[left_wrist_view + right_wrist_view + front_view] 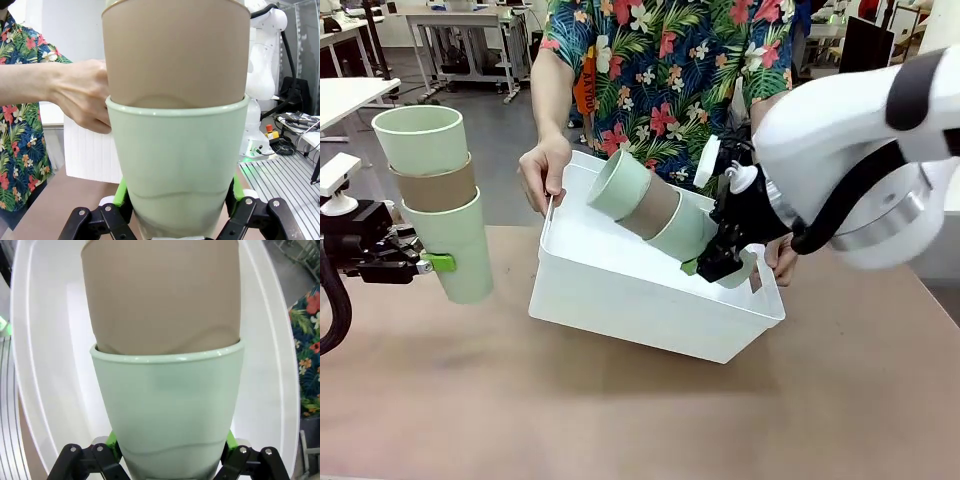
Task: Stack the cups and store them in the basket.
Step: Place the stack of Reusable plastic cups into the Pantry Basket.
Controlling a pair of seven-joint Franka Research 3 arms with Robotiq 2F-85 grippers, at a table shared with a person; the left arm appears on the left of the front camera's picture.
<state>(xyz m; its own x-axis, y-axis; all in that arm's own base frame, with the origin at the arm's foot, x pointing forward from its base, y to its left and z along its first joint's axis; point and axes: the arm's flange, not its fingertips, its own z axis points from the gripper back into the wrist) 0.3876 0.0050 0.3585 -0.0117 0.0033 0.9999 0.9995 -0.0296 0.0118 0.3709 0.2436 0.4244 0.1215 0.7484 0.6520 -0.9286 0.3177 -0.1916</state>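
Observation:
At the left, my left gripper [438, 264] is shut on the bottom mint cup of an upright stack of three cups [435, 195]: mint, tan, mint. The left wrist view has that mint cup [177, 165] between the green pads with the tan cup [175, 50] nested in it. My right gripper [712, 262] is shut on a second stack of three cups [655, 207], lying tilted over the white basket [620, 290], mouths pointing left. Its mint cup [167, 410] and tan cup [160, 295] hang above the basket's inside [45, 365]. The person tilts the basket towards me.
The person stands at the far side; one hand [545, 175] grips the basket's left rim, the other hand [782, 258] is behind its right end. Bare brown table [620, 410] lies in front of the basket and at both sides.

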